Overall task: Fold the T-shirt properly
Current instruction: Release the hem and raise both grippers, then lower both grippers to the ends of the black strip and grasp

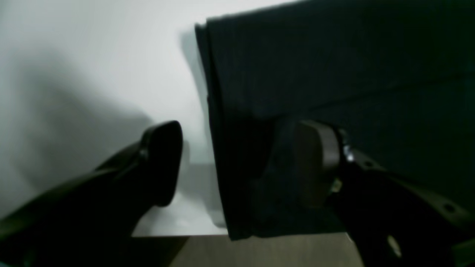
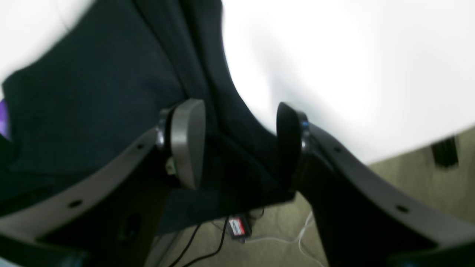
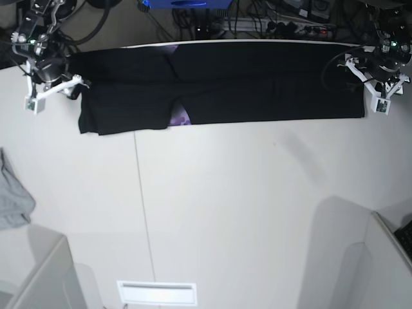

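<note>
Two end effectors sit at the far corners of the table [image 3: 212, 212], one at each end of the T-shirt [image 3: 219, 80], which lies stretched into a long black band along the far edge with a bit of the purple print [image 3: 180, 117] peeking out near the middle. Looks to me like a lengthwise fold has just been laid down and the cloth let go. The left end effector [image 1: 241, 163] has its fingers apart, one over bare table and the other over the cloth, straddling the shirt's folded end without clamping it. Same deal with the right end effector [image 2: 237, 144]: fingers spread wide, the shirt's edge running between them, nothing pinched as far as I can tell. My guess for the next move is regrasping the ends or corners and drawing the whole band away from the far edge toward the middle of the table, keeping the edges lined up. Only the base view shows the whole layout, plus a small grey cloth [image 3: 13, 199] at the table's left edge. The wrist views give what that one can't: the actual gap between the fingers, and the stacked layers at the shirt's end.
</note>
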Controlling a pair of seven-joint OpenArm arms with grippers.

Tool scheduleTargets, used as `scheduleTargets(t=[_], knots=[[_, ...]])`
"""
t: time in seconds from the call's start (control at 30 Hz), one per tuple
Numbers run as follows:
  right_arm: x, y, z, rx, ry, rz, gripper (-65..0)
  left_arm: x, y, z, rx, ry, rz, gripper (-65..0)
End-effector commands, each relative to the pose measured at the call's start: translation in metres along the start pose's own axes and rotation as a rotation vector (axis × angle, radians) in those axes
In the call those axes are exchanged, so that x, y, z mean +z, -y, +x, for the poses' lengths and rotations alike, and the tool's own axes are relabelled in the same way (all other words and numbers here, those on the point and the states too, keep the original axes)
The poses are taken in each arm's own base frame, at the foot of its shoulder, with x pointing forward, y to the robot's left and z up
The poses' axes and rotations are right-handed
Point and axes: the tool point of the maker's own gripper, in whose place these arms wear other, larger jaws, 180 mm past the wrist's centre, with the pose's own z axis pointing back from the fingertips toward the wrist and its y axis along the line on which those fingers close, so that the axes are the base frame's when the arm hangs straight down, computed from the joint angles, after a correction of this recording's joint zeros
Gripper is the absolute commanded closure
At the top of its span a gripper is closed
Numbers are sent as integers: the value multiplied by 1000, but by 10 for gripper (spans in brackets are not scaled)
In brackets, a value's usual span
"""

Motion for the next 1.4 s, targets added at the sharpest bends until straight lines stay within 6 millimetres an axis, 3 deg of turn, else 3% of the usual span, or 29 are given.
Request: scheduleTargets(t=[0.0,0.07,0.13,0.17,0.33,0.47,0.67,0.8,0.9,1.1,1.23,1.37], knots=[[3,-1,7,17,25,1,-282,6,2,11,-4,45,2,-377],[-1,-19,6,64,28,53,-242,5,6,13,11,57,-4,-244],[-3,-39,3,145,22,120,-114,3,10,12,28,57,-11,-36],[-3,-46,0,183,14,146,-18,2,13,13,42,66,-16,0],[-8,-65,-7,216,-5,199,0,-7,15,3,84,39,-23,0],[-23,-58,-17,163,-53,181,0,-24,13,-27,141,-47,-37,0],[-52,-52,-21,114,-110,179,0,-56,6,-47,245,-75,-48,0],[-77,-48,-11,84,-133,180,0,-71,3,-34,288,-58,-57,0],[-95,-49,8,65,-97,186,0,-81,1,-16,311,-28,-64,0],[-126,-62,40,-1,-64,219,0,-97,-3,21,359,31,-78,0],[-128,-71,64,-3,-13,236,0,-95,-5,43,358,26,-91,0],[-108,-82,91,42,85,255,0,-66,-11,89,280,147,-55,0]])
